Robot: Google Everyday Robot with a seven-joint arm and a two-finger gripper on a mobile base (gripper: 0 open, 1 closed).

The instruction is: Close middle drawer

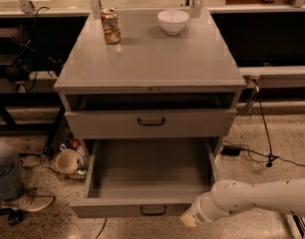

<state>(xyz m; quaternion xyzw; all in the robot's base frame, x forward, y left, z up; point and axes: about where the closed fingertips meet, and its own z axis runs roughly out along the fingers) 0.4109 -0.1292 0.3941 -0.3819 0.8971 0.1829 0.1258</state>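
The middle drawer [150, 169] is a wide grey box pulled far out of the grey cabinet [150, 59]. It is empty, with a low front panel and a small black handle [153, 210]. My white arm [252, 197] comes in from the lower right. My gripper [188, 219] is at the arm's tip, at the right end of the drawer's front panel, just right of the handle. Above, the taller-fronted drawer [150, 123] with a larger black handle stands slightly out.
A soda can [110, 26] and a white bowl [173, 21] stand on the cabinet top. A cup [68, 161] and clutter lie on the floor at the left, by a person's leg [8, 176]. Cables [264, 153] run over the floor at the right.
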